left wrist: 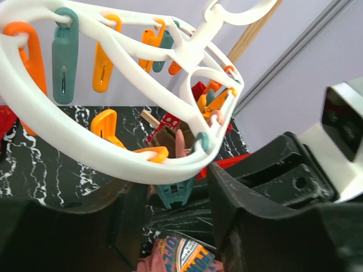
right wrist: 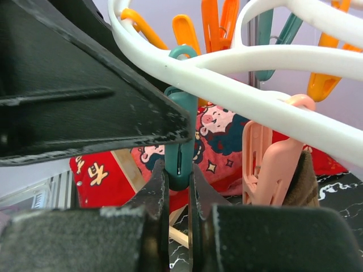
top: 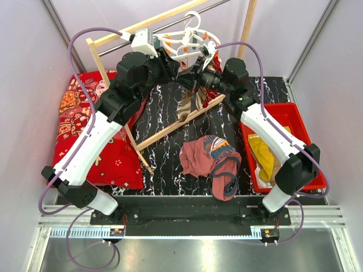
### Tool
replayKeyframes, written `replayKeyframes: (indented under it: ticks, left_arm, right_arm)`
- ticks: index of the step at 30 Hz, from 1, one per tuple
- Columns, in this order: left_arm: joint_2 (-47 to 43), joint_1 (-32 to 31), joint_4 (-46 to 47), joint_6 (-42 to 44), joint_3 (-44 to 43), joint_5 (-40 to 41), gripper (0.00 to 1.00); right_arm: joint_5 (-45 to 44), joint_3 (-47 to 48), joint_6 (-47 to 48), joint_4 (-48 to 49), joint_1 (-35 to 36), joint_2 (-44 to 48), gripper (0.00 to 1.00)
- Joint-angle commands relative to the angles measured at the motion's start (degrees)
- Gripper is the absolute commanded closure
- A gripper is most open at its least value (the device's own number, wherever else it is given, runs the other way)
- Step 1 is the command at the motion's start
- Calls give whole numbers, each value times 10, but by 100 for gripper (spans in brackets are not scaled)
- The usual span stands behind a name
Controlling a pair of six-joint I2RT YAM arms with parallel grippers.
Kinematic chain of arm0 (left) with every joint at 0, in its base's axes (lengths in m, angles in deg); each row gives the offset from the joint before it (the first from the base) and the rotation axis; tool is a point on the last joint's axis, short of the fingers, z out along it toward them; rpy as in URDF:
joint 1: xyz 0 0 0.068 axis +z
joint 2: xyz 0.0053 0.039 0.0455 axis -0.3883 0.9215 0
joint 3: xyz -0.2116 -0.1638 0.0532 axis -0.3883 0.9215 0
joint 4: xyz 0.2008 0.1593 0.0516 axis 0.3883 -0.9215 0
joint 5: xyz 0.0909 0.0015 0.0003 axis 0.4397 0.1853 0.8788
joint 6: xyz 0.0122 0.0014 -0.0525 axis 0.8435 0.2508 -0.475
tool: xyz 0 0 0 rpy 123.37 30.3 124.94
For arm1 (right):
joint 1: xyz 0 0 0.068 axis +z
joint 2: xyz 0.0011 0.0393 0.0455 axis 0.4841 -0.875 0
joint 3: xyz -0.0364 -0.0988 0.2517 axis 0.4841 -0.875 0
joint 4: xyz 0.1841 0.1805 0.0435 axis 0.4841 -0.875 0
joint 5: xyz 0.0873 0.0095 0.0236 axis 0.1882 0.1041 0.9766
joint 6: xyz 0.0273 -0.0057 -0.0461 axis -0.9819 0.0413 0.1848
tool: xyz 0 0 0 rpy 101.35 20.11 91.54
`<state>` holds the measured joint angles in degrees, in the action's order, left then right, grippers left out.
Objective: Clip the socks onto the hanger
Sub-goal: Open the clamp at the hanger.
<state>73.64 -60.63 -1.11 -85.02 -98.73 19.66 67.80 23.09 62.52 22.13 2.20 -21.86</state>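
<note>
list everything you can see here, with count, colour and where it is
hanger: one, white, up at the back by the rack's rail
pegs: many, orange and teal, one pink, on the hanger's rings
brown striped sock: one, hanging under the hanger
red patterned sock: one, apparently hanging beside the brown one
yellow socks: count unclear, in the tray
tray: one, red, right side of the table
garment: one, maroon with blue-grey print, crumpled mid-table
cushion: one, red, patterned, left side
rack: one, wooden poles and a metal rail, at the back
table: one, black marbled
left gripper: one, black, open, under the hanger's rim
right gripper: one, black, shut on a teal peg
</note>
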Motion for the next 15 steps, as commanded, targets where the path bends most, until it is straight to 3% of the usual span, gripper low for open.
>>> replayKeyframes:
  ticks: [1, 15]
  left_arm:
    - [7, 1, 29, 8, -24, 17, 56]
    - [15, 1, 29, 31, -27, 41, 72]
  right_arm:
    - [-28, 11, 38, -8, 15, 36, 100]
    - [-107, 21, 124, -75, 50, 33, 98]
